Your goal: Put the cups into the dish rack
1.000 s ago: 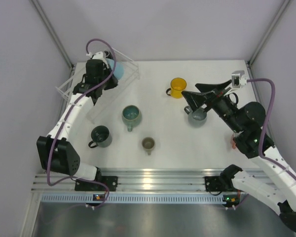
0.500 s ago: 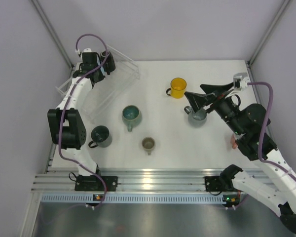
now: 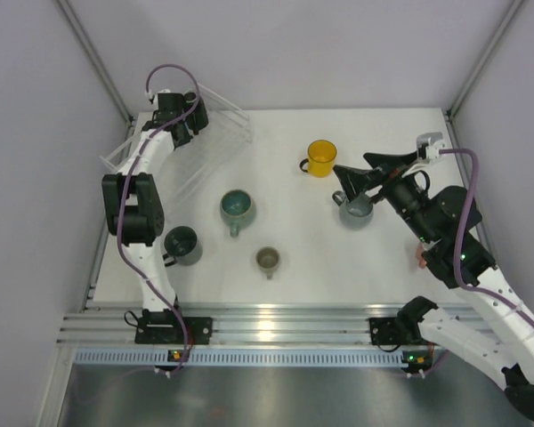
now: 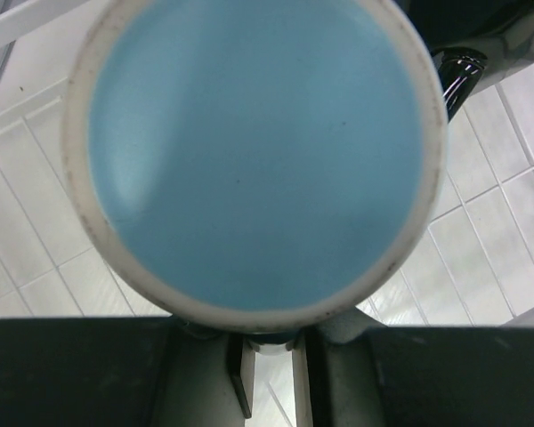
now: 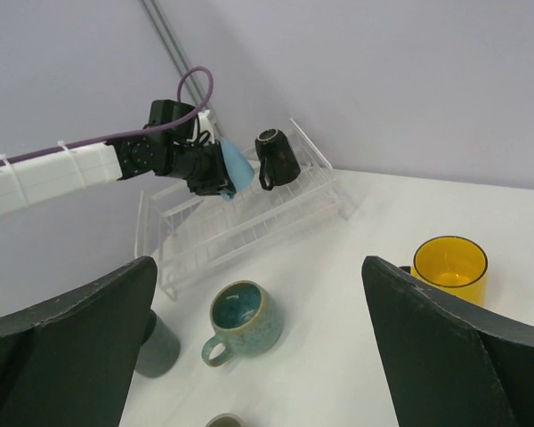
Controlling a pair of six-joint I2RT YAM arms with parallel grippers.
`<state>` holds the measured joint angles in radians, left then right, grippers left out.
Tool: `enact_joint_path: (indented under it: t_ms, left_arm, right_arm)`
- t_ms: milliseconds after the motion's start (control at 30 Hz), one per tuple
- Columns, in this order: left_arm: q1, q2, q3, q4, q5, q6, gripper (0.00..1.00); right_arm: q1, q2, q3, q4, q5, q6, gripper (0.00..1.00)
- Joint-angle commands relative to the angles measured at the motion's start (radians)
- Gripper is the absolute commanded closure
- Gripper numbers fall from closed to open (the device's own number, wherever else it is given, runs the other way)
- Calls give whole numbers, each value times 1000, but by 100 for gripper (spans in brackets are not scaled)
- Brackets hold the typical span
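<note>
I read left gripper (image 5: pixel 214 171) clenched on light blue cup (image 4: pixel 254 156), base toward wrist; dish rack (image 5: pixel 249 224) directly beyond; black mug (image 5: pixel 278 158) alongside.

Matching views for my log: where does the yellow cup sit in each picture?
Top external: yellow cup right of centre, in the upper half.
Left wrist: not in it.
Right wrist: yellow cup at lower right, beside the right-hand finger.
Shared landmark: the dish rack, also seen from the left wrist and the right wrist.
</note>
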<state>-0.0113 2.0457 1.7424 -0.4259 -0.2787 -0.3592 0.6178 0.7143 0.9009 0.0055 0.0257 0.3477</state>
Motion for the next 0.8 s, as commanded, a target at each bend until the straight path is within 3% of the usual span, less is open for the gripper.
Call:
enact_joint_path:
  t_ms: [0, 600, 767]
  left_arm:
    - [4, 1, 74, 98, -40, 12, 100]
    - [51, 139, 167, 150, 27, 54, 100]
    - [53, 160, 186, 156, 65, 45, 89]
  right_arm:
    - [-6, -6, 4, 24, 16, -22, 1]
    - [-7, 19, 10, 21, 20, -42, 1]
    - [-9, 20, 9, 16, 20, -42, 1]
